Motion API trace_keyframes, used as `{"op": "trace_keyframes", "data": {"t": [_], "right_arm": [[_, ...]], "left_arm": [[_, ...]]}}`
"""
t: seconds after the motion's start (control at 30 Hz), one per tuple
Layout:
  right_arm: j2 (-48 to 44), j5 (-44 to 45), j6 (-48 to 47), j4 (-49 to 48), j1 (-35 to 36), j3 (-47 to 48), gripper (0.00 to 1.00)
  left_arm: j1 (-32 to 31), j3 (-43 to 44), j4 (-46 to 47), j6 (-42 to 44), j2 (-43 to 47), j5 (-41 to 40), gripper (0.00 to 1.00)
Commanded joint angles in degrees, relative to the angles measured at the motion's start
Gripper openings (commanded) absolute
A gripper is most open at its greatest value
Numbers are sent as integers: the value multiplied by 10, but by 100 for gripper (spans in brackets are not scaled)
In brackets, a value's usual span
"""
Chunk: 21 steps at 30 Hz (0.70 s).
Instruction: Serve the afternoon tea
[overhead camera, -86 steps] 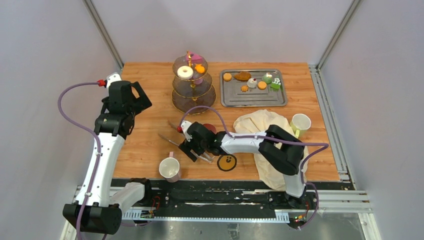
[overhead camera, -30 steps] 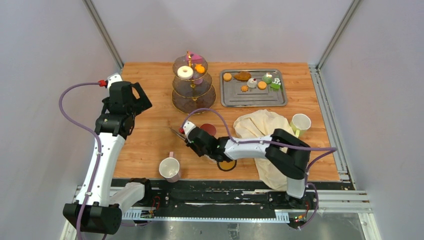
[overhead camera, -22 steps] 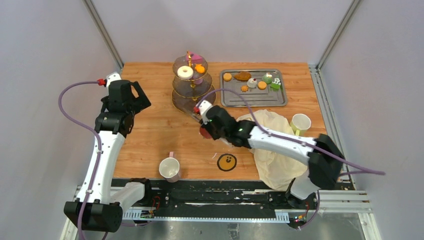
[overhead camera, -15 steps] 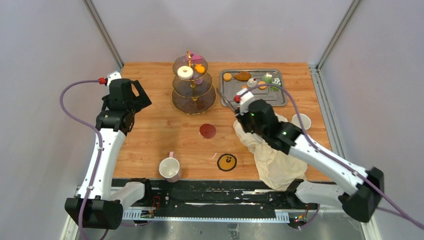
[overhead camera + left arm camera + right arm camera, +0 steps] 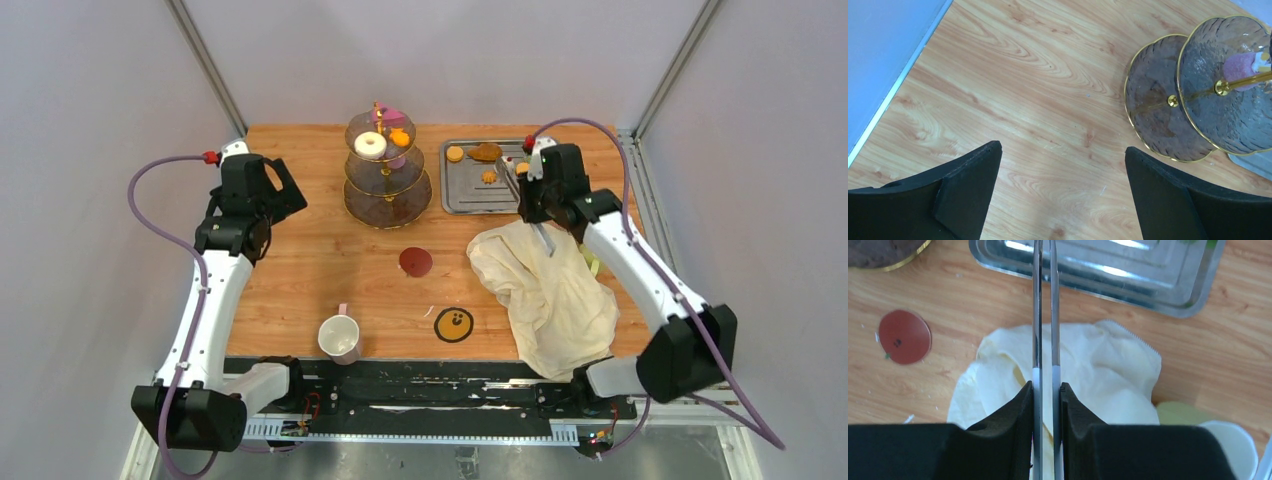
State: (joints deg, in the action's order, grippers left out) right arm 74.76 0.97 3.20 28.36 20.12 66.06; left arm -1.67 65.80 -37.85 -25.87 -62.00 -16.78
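Observation:
The three-tier smoky glass stand [image 5: 386, 172] with a gold stem carries a white donut [image 5: 370, 145], an orange fish-shaped piece and a pink cake [image 5: 388, 115]. More small cakes [image 5: 486, 152] lie on the steel tray [image 5: 470, 206]. My right gripper [image 5: 527, 205] [image 5: 1046, 385] is shut on steel tongs [image 5: 1037, 315]; the blades reach over the tray's near rim. My left gripper [image 5: 283, 198] [image 5: 1063, 150] hangs open over bare wood left of the stand [image 5: 1168, 125]. One pale mug [image 5: 340, 337] stands near the front edge. The other mug [image 5: 1225, 440] sits beside the cloth.
A large cream cloth [image 5: 545, 285] lies crumpled at the right under my right arm. On the wood in the middle are a red coaster [image 5: 415, 261] and a yellow smiley coaster [image 5: 454, 324]. Grey walls and rails border the table.
My right arm has swung with the tongs from the near middle by the smiley coaster across to the back right, over the cloth and the tray's edge. The left arm has barely moved.

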Motion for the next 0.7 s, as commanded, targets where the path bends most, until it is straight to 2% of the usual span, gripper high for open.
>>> {"op": "trace_keyframes", "data": {"t": [0.0,0.2,0.33,0.57,0.67], "right_arm": [[83,-57,0,10,-37,106,1],[186,-37,21,34,-108,194,1],[208,-29,23,44,-148,194,1],[223,-32,9,53,-204,178,11],[223,-48,10,53,-219,176,19]], "left_arm": [[3,22,-2,13,-1,5,98],[3,34,-6,17,-10,8,98],[3,40,-4,18,-16,10,98],[3,47,4,24,-34,29,98],[3,46,6,29,-38,28,98]]}}
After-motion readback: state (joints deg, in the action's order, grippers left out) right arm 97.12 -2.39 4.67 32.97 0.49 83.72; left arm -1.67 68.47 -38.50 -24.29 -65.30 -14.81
